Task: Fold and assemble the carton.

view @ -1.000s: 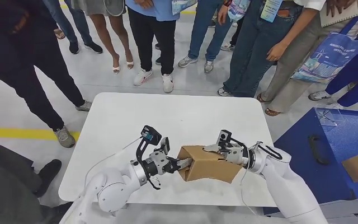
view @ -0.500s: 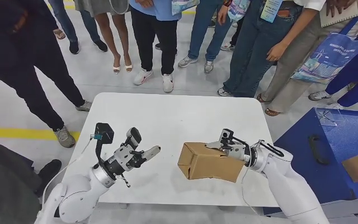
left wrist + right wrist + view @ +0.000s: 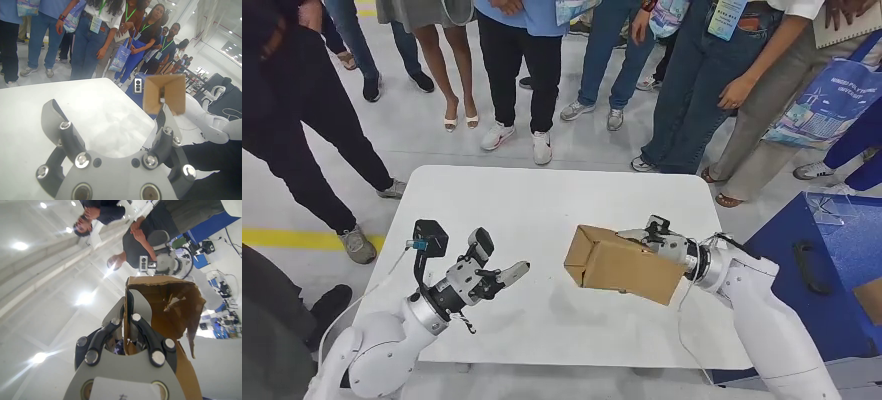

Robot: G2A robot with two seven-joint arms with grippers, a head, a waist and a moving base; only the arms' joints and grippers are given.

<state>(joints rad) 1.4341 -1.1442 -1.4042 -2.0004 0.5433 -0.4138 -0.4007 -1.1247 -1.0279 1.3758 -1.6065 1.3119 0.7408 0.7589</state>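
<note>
The brown carton (image 3: pixel 620 265) is held off the white table (image 3: pixel 532 210), tilted, over its right half. My right gripper (image 3: pixel 654 238) is shut on the carton's wall at its right end; in the right wrist view one finger (image 3: pixel 140 308) is inside the carton (image 3: pixel 170 309) and the other outside the wall, which my right gripper (image 3: pixel 126 309) pinches. My left gripper (image 3: pixel 504 272) hangs open with nothing in it over the table's front left, well apart from the carton. In the left wrist view my left gripper (image 3: pixel 107 115) faces the carton's folded end (image 3: pixel 164 93).
People stand close along the table's far edge and at its left side. A blue platform (image 3: pixel 812 260) lies beyond the right edge. Bare table surface stretches between the two grippers and behind them.
My left gripper pulled back to the left from the carton's end and now stands open. The right arm has since raised and tilted the carton a little.
</note>
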